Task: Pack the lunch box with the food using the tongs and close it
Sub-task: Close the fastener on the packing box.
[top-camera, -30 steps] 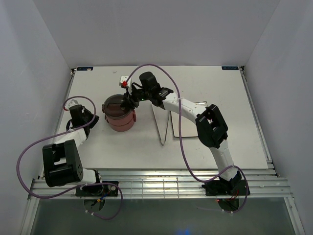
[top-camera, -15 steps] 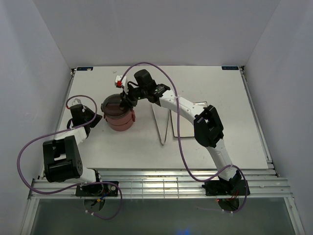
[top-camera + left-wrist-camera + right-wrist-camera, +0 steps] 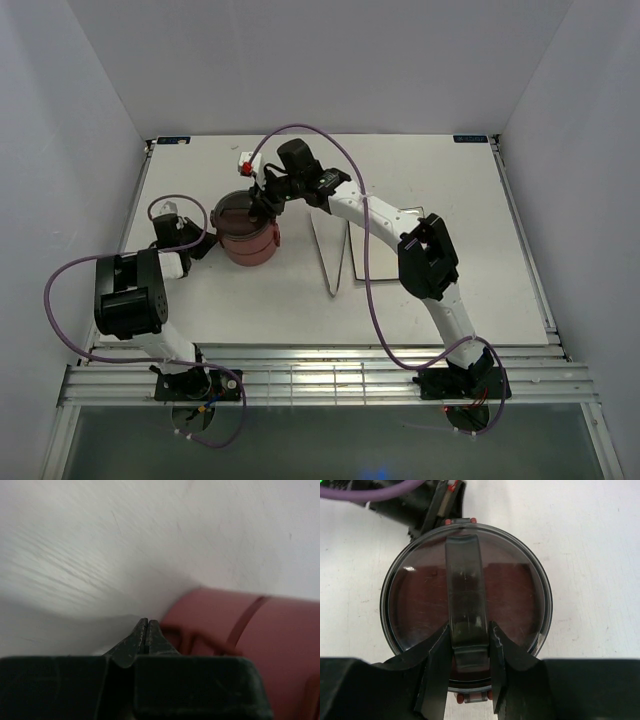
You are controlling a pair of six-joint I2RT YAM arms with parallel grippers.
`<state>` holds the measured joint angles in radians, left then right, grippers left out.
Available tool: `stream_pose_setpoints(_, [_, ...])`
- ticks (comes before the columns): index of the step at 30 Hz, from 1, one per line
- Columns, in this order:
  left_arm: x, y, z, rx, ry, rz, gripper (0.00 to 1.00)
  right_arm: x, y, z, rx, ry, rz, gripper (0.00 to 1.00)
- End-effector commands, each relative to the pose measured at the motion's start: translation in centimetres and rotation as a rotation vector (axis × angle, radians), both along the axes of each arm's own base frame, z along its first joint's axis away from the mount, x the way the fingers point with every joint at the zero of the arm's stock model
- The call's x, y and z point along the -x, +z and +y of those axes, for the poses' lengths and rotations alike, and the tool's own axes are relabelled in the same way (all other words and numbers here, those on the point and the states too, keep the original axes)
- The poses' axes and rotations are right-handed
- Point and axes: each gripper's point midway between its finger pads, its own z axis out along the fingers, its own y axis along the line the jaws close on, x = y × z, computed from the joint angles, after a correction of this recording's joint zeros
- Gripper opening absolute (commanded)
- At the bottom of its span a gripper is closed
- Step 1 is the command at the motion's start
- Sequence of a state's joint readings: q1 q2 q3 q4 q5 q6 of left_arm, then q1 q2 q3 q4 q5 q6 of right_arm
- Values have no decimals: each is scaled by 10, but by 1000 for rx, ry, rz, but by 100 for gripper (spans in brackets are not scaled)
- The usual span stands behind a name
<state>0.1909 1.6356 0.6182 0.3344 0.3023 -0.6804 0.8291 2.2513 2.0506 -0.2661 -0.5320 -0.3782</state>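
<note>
We see one lunch box (image 3: 246,243) standing upright beneath our right end effector (image 3: 469,642) — fingers partly open, clamped on the cover's handle (image 3: 465,580), whose long axis runs away from them. Our left end effector (image 3: 146,626), closed and empty, sits just beside its red wall. One pair of tongs (image 3: 335,255) lies right of the gripping end effector — open tips nearest it.

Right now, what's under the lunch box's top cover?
Through the tinted cover a flat dark-red lid shows. The right gripper clamps the cover's handle. Any food below that lid is hidden.
</note>
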Motion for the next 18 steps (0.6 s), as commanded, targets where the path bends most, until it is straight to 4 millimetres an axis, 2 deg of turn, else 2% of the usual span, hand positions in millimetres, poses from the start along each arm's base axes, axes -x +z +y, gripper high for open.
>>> stream_pose_setpoints(1, [30, 17, -87, 229, -253, -51, 0, 13, -100, -30, 258, -36, 154, 8])
stream_pose_setpoints(2, [30, 22, -84, 228, -236, -64, 0, 13, -103, -32, 266, -40, 150, 8])
stream_pose_setpoints(3, [27, 30, -72, 189, -182, -89, 0, 12, -104, -33, 266, -46, 148, 8])
stream_pose_setpoints(5, [26, 28, -56, 153, -118, -65, 0, 13, -105, -35, 258, -42, 161, 8])
stream_pose_setpoints(6, [29, 20, -39, 132, -59, -25, 0, 13, -106, -36, 257, -45, 166, 8])
stream_pose_setpoints(8, [29, 18, -24, 130, -13, -15, 0, 13, -105, -37, 256, -48, 169, 8])
stream_pose_setpoints(9, [29, 17, -9, 126, 31, -8, 0, 14, -105, -38, 257, -47, 171, 8])
stream_pose_setpoints(13, [24, 23, 32, -25, 149, 5, 0, 15, -102, -40, 255, -41, 167, 8])
stream_pose_setpoints(18, [12, 35, 38, -86, 113, -34, 0, 13, -105, -45, 279, -43, 163, 8])
